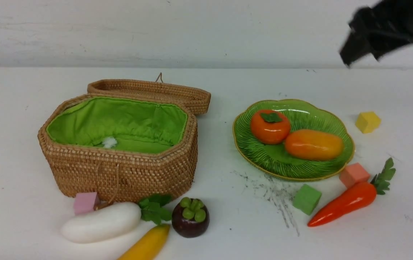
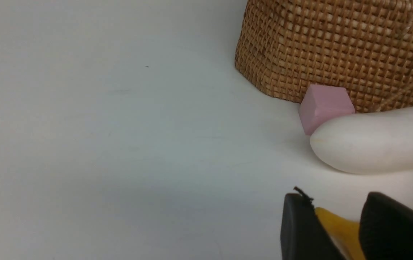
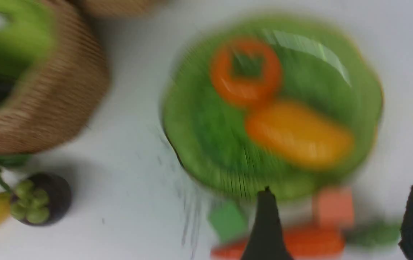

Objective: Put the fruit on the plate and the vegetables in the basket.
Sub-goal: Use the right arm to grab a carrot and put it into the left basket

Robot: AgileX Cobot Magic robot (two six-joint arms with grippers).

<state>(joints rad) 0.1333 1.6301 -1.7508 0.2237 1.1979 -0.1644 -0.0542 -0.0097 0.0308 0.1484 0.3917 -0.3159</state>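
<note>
Left end effector [image 2: 337,216] is part open above the banana [image 1: 147,246]: in the left wrist view the yellow skin fills the gap between its two black fingers. The fingers seem to be near one end. In the front view the banana lies at the near edge of the table [image 1: 228,224], just beside the white radish [image 1: 101,222] and the mangosteen [image 1: 190,217], well apart from the plate [image 1: 260,159].

Our right end effector [image 3: 341,202] hangs high over the far right of the table, jaws spread with nothing between them.

The persimmon [image 1: 270,126] and mango [image 1: 314,144] already sit touching on the plate. The basket [image 1: 127,173] stands open with a dark eggplant in it, and the carrot [image 1: 343,204] lies on the table near the plate.

We judge the banana to be a light, hard, glossy toy, so it is likely slippery and will not give under the pads. An end grip may let it swing or twist; across the narrow width nearer the middle looks safer to us. The plate looks like glass, so we would set the fruit down gently in the free near part.
</note>
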